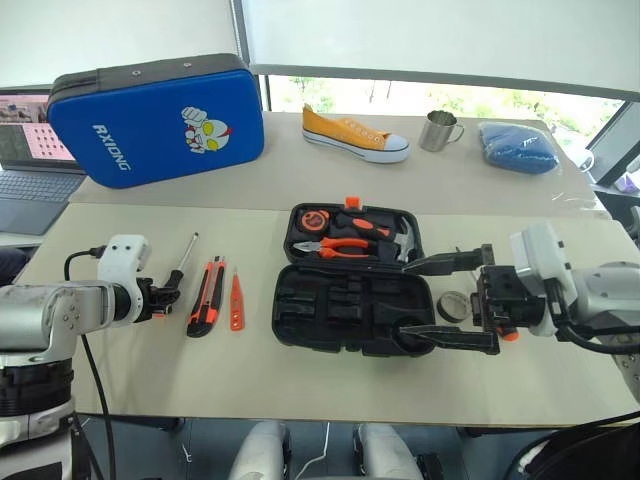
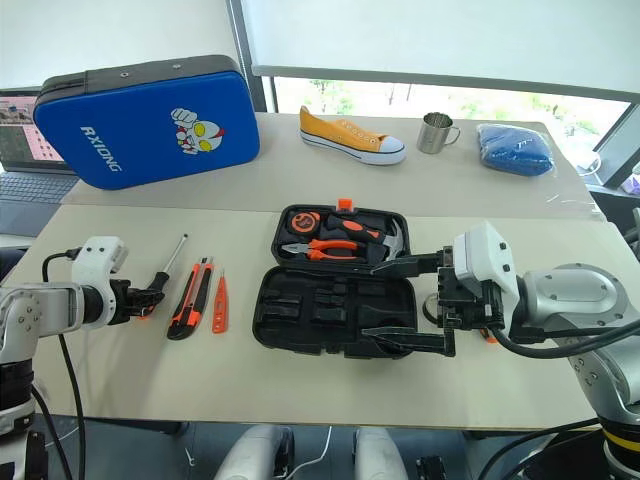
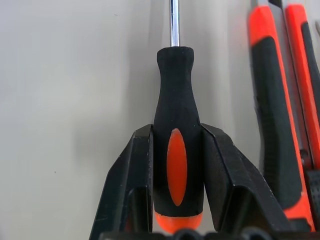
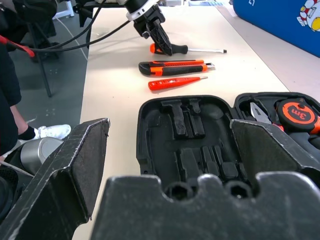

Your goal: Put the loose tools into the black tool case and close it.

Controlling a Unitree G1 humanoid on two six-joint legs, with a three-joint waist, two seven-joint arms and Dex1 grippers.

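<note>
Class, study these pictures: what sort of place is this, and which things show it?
Probably an office or lab room used for robot trials: beige tables pushed together under a wide window with a white roller blind, an open grey laptop, and unrelated test props such as a yellow canvas sneaker.

Left gripper (image 3: 177,190) low, fingers clamped on screwdriver (image 3: 175,125) handle left of black tool case (image 1: 350,305); right gripper (image 1: 440,305) spread wide over case's right edge.

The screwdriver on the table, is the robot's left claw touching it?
Touching. In the left wrist view, both black fingers of the left gripper press against the sides of the screwdriver handle, with no gap showing.
</note>
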